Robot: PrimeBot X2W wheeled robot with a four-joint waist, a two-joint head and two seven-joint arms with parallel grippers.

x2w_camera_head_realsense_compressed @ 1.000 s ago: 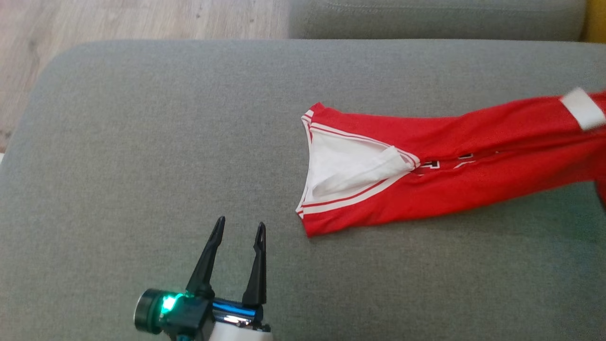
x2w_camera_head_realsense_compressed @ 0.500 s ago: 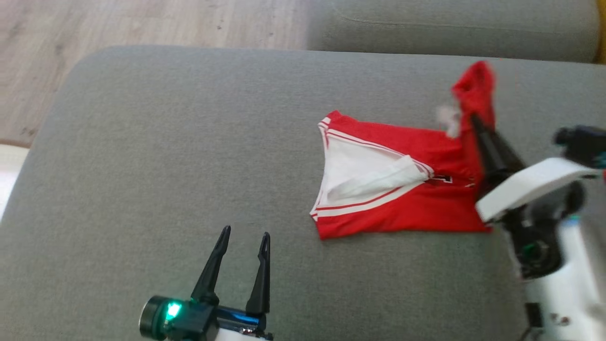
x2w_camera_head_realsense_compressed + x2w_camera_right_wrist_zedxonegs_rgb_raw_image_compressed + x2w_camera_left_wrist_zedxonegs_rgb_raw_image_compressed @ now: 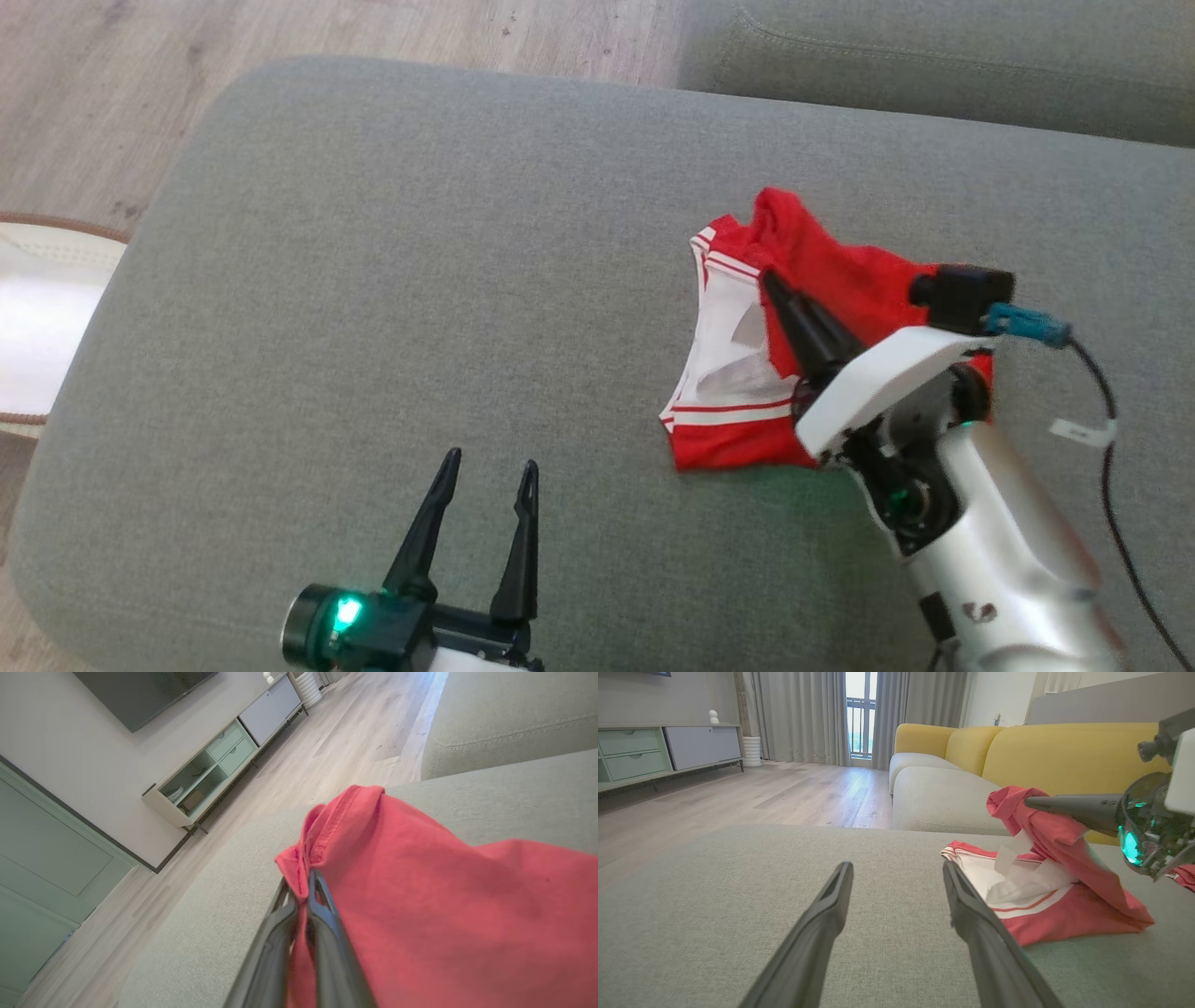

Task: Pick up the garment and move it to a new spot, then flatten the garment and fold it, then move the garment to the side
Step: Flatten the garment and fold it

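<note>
**Right gripper** [image 3: 771, 280]: the two dark fingers are closed together on a hemmed fold of the red jersey [image 3: 845, 271]. In the right wrist view the cloth bunches over the fingertips and drapes away to the right. The left wrist view shows the pinched fold lifted off the cushion as a peak above the rest of the garment.

**Jersey:** the remainder lies on the grey seat cushion [image 3: 373, 280], right of centre in the head view. Its white-lined neck opening and red-and-white striped trim face left, and its lower red edge lies flat on the upholstery. The white right forearm [image 3: 990, 551] crosses over the jersey's right-hand part. A black cable with a blue connector [image 3: 1027, 327] runs from the wrist.

**Left gripper** [image 3: 491, 459]: fingers apart and holding nothing, over bare cushion near the lower edge of the head view. It sits well apart from the jersey, to the jersey's left. A green light [image 3: 345, 611] glows at its base.

**Surroundings:** a second grey cushion [image 3: 934, 65] lies beyond the first. Wood flooring [image 3: 140, 75] lies at upper left, with a pale, brown-edged object [image 3: 37, 317] at the left margin. The left wrist view adds a yellow sofa back [image 3: 1041, 746], a low cabinet [image 3: 635, 751] and grey curtains [image 3: 803, 714].
</note>
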